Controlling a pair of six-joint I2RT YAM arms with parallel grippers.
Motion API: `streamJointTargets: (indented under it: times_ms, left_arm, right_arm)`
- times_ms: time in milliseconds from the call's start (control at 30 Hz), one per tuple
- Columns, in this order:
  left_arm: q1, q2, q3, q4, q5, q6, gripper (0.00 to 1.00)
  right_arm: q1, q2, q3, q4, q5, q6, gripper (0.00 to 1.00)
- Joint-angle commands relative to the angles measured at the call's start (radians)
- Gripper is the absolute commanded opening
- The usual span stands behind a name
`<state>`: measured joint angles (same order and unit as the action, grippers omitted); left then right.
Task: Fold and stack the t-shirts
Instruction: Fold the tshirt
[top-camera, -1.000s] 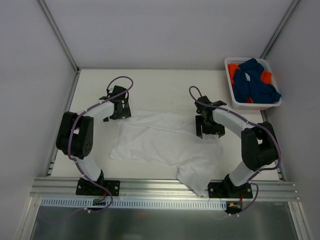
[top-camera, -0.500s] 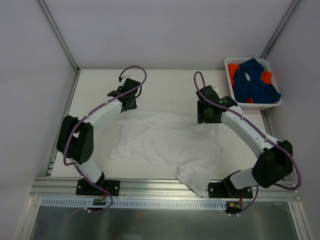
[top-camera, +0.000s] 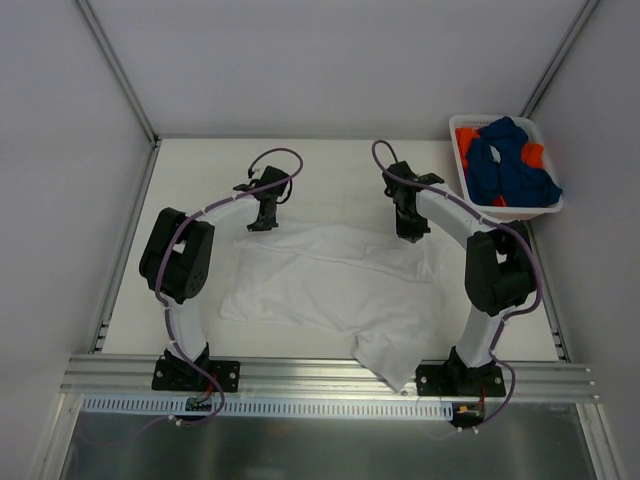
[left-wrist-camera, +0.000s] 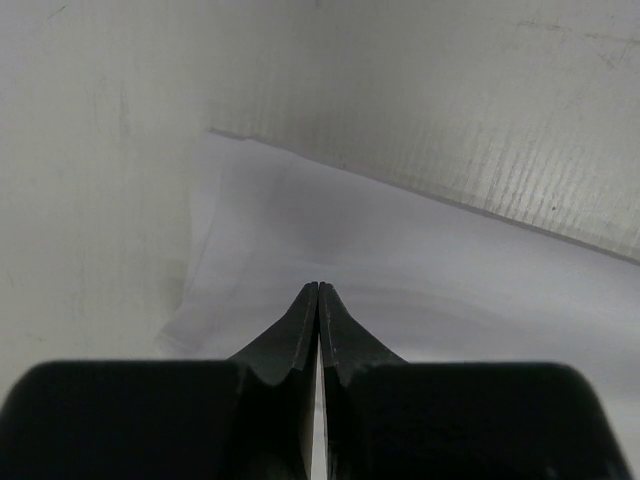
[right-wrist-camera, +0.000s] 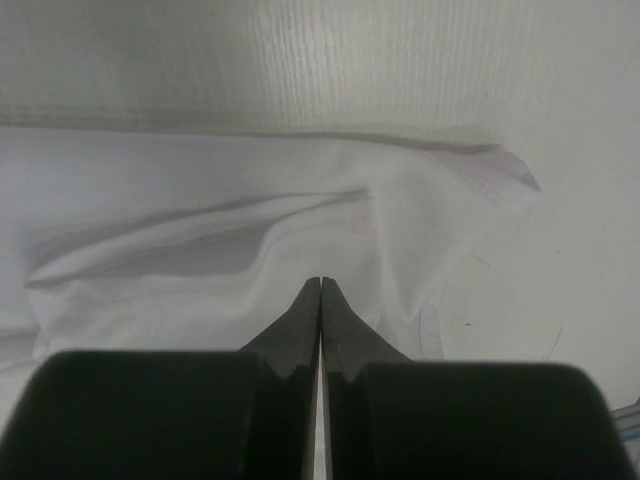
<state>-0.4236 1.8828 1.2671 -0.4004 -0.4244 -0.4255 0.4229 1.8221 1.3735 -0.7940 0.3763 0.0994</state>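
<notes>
White t-shirt (top-camera: 330, 280) flat, far edge beneath closed left claw (top-camera: 259, 224), right claw (top-camera: 408, 234)

A shirt (top-camera: 330, 280) is lying spread across the middle of the table (top-camera: 190, 180), between the two arms. Its near right corner is reaching onto the rail (top-camera: 300, 372) along the table's near edge, just left of the right arm's base (top-camera: 458, 380); the left arm's base (top-camera: 195, 374) is sitting on the same rail, well to the left. The left gripper (top-camera: 262, 224) is sitting at the shirt's far left corner and the right gripper (top-camera: 408, 234) at its far right corner. A basket (top-camera: 512, 211) is standing in the table's far right corner, well apart from the spread shirt, and a pile of shirts (top-camera: 512, 165) is lying in it
</notes>
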Motion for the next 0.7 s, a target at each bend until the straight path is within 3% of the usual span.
streamJointTargets:
  times_ms: [0, 667]
  left_arm:
    - [0.014, 0.035, 0.060, -0.009, -0.001, 0.007, 0.00]
    - [0.089, 0.159, 0.135, -0.012, 0.039, 0.021, 0.00]
  right_arm:
    - [-0.045, 0.019, 0.061, -0.011, -0.016, -0.026, 0.00]
    - [-0.197, 0.269, 0.179, -0.079, -0.056, -0.090, 0.01]
